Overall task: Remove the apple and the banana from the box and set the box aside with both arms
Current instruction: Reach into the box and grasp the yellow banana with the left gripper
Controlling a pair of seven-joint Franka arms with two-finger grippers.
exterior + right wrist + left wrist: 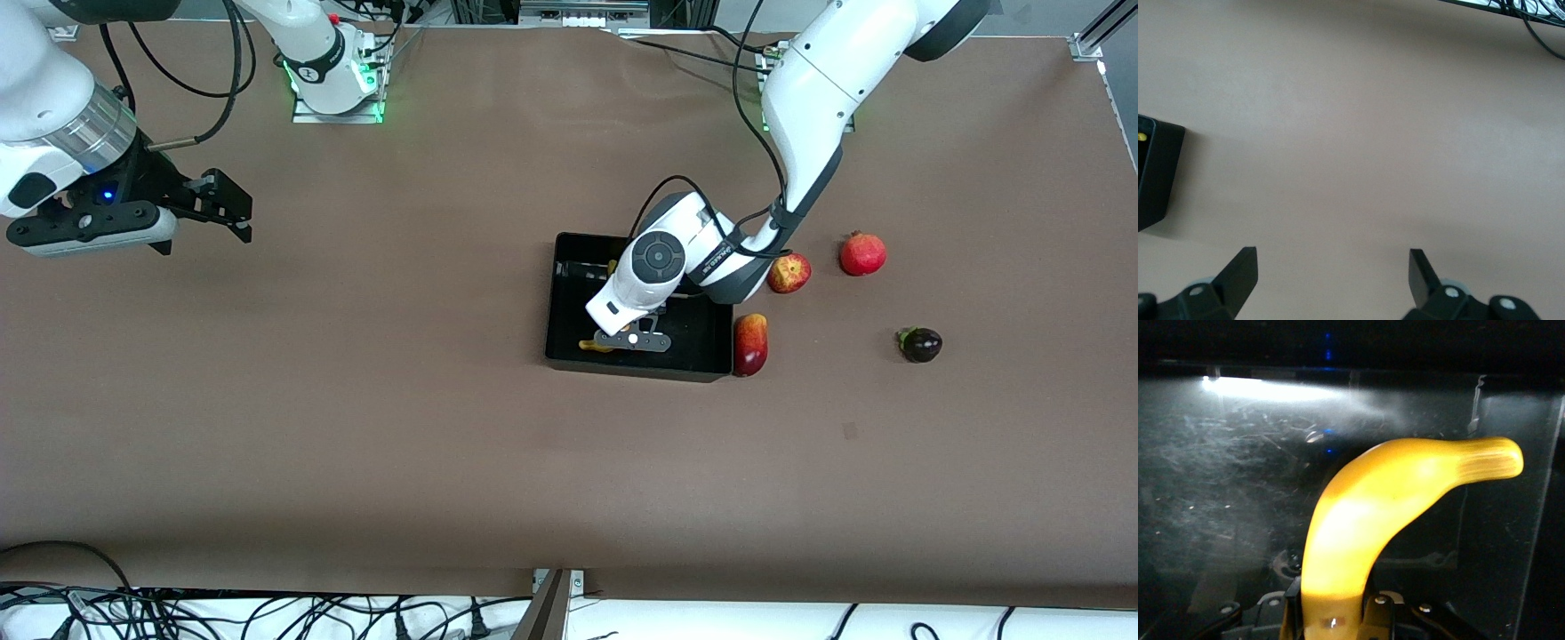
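The glossy black box (637,368) stands mid-table. My left gripper (633,340) reaches down inside it, shut on one end of the yellow banana (594,345). In the left wrist view the banana (1391,487) curves away from that gripper (1331,617) over the scratched box floor (1218,487). The small red and yellow apple (789,272) lies on the table beside the box, toward the left arm's end, partly hidden by the arm. My right gripper (233,213) waits open and empty over bare table at the right arm's end; its wrist view shows the gripper (1331,267) and a box corner (1155,173).
A red and yellow oblong fruit (750,344) lies against the box wall, nearer the front camera than the apple. A round red fruit (862,253) and a dark purple one (920,344) sit toward the left arm's end. Cables (267,613) lie along the front edge.
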